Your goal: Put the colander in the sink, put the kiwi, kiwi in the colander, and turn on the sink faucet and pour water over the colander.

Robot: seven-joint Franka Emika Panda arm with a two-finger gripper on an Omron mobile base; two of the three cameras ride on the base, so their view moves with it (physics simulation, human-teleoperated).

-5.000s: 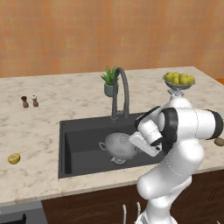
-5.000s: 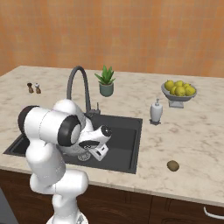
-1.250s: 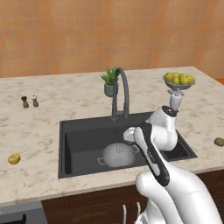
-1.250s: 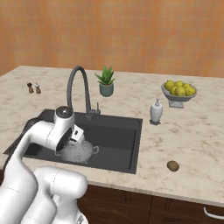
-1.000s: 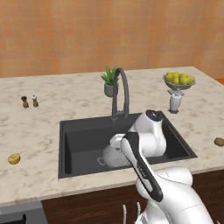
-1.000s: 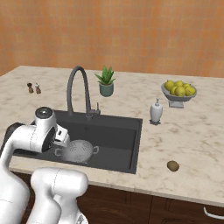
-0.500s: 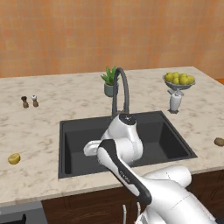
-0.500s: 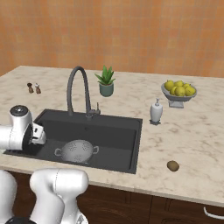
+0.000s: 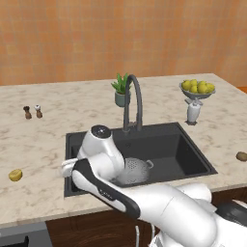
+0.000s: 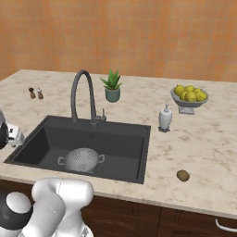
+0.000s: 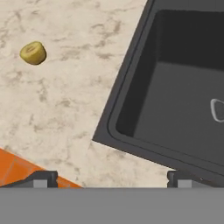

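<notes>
The silver colander sits on the floor of the dark sink, under the gooseneck faucet, which gives no water. The golden kiwi lies on the counter left of the sink, and the brown kiwi lies on the counter right of it. My gripper hangs open and empty over the sink's left rim. In the hand view the golden kiwi is up and to the left, well away from the fingertips. One colander handle shows at that view's right edge.
A footed bowl of lemons and a soap dispenser stand right of the sink. A potted plant is behind the faucet. Salt and pepper shakers stand at the far left. The counter's front edge runs close below the gripper.
My arm has swung left from above the colander to the sink's left rim, gripper still open. The colander stays in the sink.
</notes>
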